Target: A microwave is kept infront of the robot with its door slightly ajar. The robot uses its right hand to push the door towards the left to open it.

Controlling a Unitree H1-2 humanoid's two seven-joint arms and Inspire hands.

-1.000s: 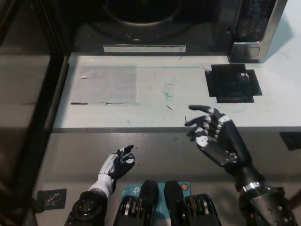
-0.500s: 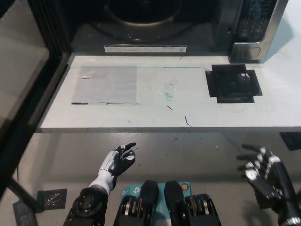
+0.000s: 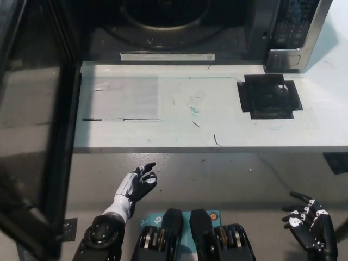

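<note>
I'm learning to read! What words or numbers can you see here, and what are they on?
No text here can be read.
Microwave control panel: rows of button markings, too small and blurred to read.
Pale strip on the microwave's front edge: no letters can be made out.
Table: only scratches and pen marks, no words.

A single view is given, taken from the robot's head and aimed steeply downward. The white table [image 3: 217, 109] is seen from above, filling the middle of the frame, with the microwave [image 3: 179, 27] cut off at the top edge (only its lower interior and control panel are caught). The floor is taken in below the near table edge. No second view is supplied.
</note>
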